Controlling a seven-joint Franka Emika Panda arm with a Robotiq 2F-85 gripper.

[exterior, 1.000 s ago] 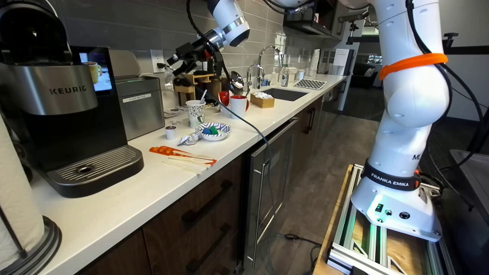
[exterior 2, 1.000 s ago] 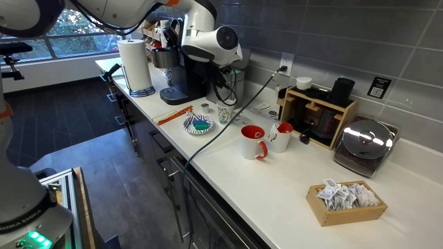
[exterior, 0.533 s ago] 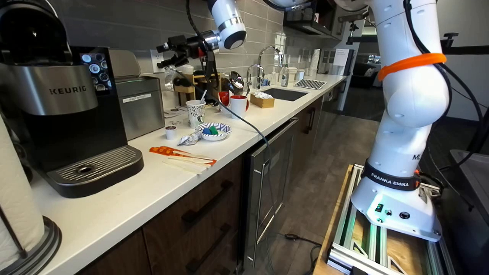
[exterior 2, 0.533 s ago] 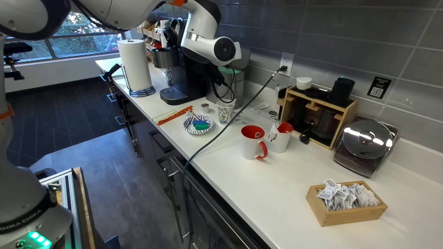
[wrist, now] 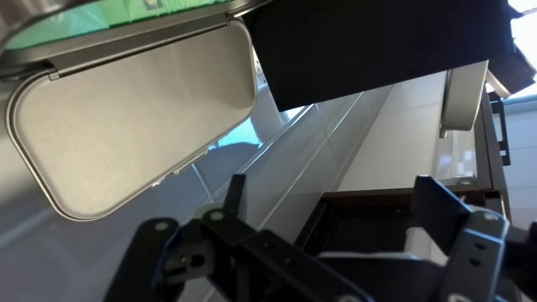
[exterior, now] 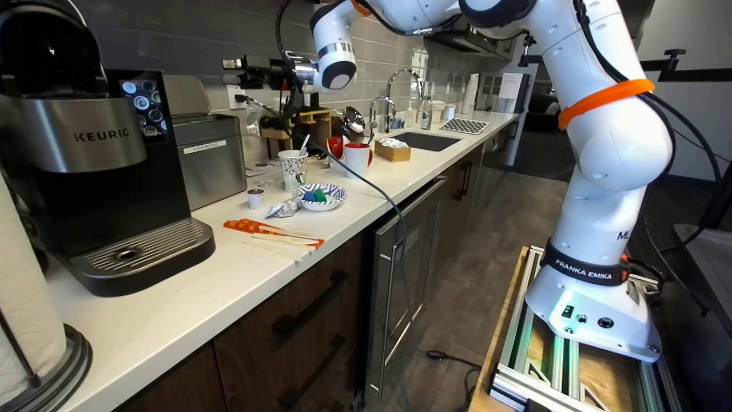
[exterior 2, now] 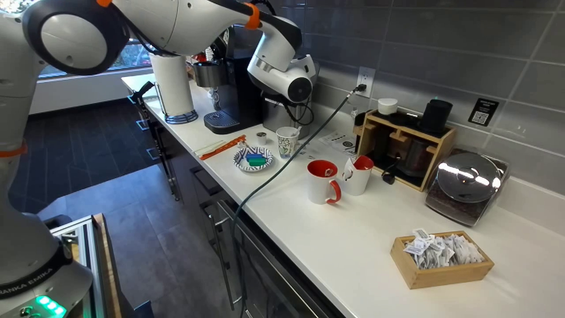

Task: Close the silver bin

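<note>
The silver bin [exterior: 217,163] stands on the counter beside the coffee machine. Its lid [exterior: 186,94] is raised and leans back toward the tiled wall. In the wrist view the lid [wrist: 134,121] shows its flat inner face, and green contents sit inside the bin's rim [wrist: 134,29]. In an exterior view the bin [exterior 2: 280,117] is partly hidden behind the wrist. My gripper [exterior: 231,71] is level, above and to the right of the bin, pointing toward the lid. In the wrist view the gripper [wrist: 329,184] has its fingers wide apart with nothing between them.
The black coffee machine [exterior: 51,212] stands directly against the bin's left side. A paper cup [exterior: 293,171], a patterned plate [exterior 2: 240,164] and mugs [exterior 2: 318,187] stand on the counter. A cable [exterior 2: 329,119] runs from the wall outlet across the counter.
My gripper has risen, moved left toward the raised lid in an exterior view, and turned from tilted down to level. The bin and its lid look unmoved.
</note>
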